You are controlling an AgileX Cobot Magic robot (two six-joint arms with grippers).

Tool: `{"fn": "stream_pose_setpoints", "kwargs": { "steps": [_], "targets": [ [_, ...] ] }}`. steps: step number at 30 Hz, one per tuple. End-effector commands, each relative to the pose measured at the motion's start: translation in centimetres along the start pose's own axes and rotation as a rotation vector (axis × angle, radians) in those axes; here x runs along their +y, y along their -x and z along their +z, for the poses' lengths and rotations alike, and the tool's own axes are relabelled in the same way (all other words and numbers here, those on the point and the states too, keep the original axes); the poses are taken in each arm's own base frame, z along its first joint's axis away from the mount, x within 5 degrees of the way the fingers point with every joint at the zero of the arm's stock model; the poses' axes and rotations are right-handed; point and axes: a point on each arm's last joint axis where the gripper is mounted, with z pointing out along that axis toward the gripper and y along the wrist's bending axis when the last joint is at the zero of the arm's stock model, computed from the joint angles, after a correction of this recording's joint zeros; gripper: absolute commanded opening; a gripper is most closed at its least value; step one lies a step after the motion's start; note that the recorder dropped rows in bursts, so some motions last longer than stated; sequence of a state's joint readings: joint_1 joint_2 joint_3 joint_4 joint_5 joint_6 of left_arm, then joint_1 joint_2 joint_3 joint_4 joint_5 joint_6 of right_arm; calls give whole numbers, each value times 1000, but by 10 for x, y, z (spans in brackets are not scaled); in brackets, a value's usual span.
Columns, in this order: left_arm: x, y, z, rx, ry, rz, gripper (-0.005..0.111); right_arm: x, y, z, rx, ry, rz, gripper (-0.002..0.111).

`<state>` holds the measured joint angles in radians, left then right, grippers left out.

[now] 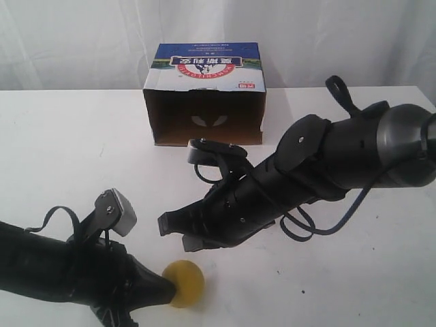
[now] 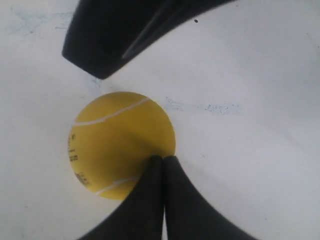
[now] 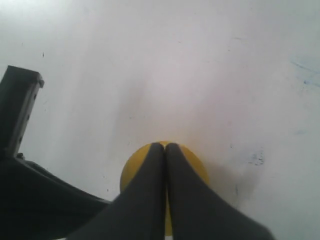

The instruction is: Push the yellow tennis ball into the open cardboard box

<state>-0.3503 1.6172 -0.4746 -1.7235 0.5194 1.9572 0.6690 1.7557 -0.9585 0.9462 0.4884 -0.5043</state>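
The push looks barely begun. The left end effector [image 2: 163,159], fingers pressed together, touches the yellow tennis ball [image 1: 184,283], which rests on the white worktop [image 1: 61,150] well apart from the open cardboard box [image 1: 204,95], facing its dark mouth. The right end effector [image 3: 166,146], likewise pressed together, hovers near the ball. The smooth, seamed ball should roll readily, so the next move calls for a straight, centred shove toward the box.

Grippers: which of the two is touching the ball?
The left gripper: its shut tips press against the ball. The right gripper, also shut, ends close by but apart from the ball.
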Motion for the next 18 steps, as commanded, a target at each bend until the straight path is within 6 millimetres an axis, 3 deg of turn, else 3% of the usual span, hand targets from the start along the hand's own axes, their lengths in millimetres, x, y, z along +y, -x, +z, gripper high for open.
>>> {"fn": "stream_pose_setpoints", "kwargs": {
  "steps": [1,9,18],
  "targets": [
    [15,2,2,52,123,132,0,1,2,0,-3,-1,-29,0],
    [22,5,1,81,190,140,0,2,2,-3,-6,-10,-59,0],
    [25,5,0,96,219,142,0,18,23,-21,-78,15,-129,0]
  ]
}}
